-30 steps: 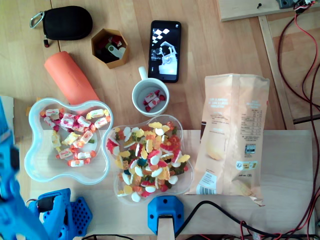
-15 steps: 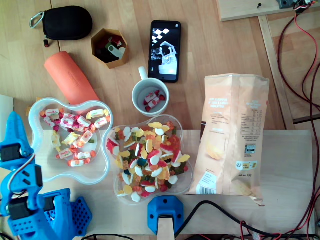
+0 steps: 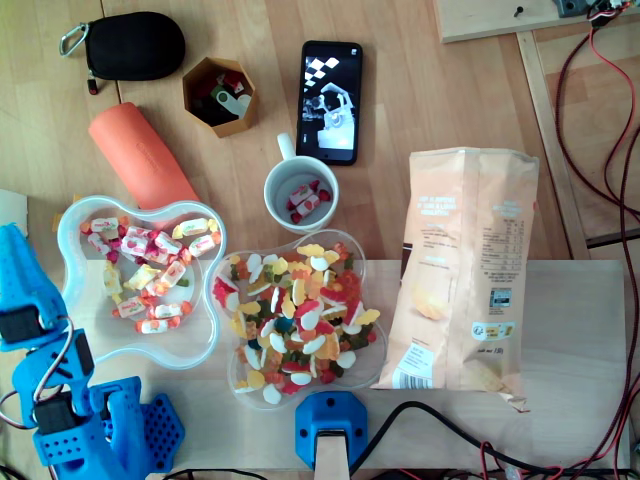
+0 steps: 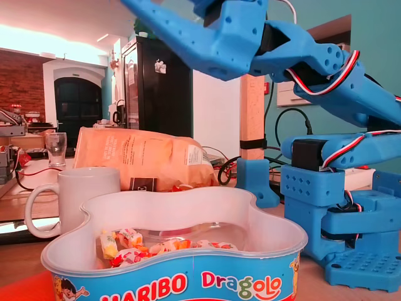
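Hovering over the worktop [image 3: 420, 90], the blue arm [image 3: 28, 300] stood at the left rim of the clear lobed bowl [image 3: 150, 352] in the overhead view. In the fixed view its jaws hung well above that bowl, and I could not tell whether they were apart or together. Wrapped sweets [image 3: 150, 270] lay in the bowl. A second bowl [image 3: 232, 372] of gummies [image 3: 300, 310] sat just beside it on the right, a white mug [image 3: 300, 193] near both, and a crisp bag [image 3: 465, 270] further right.

The blue arm [image 4: 326, 69] folds high, its fingers [image 4: 169, 28] stretched leftward in the fixed view
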Motion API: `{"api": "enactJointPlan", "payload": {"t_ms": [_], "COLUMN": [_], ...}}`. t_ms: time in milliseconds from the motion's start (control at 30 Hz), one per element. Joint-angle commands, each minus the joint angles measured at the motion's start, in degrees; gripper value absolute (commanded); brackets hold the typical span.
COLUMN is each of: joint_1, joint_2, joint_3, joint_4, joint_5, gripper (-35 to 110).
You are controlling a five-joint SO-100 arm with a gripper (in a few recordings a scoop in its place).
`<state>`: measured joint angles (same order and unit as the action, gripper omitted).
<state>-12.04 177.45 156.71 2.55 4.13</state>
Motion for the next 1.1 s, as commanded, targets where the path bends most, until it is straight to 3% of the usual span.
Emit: {"api": "enactJointPlan", "payload": {"t_ms": [0,300,567,1067], "joint_1": [-0.8,-0.7,-0.6,-0.6], "joint_2": [1.4,2.0,13.3,12.8], "joint_3": [-1.6,-4.0,3.1,4.8], "joint_4": [-1.5,-1.7,-1.7,-1.5], "joint_5": [0.4,0.2,0.2,1.3], "gripper": [7,7,7,8]}}
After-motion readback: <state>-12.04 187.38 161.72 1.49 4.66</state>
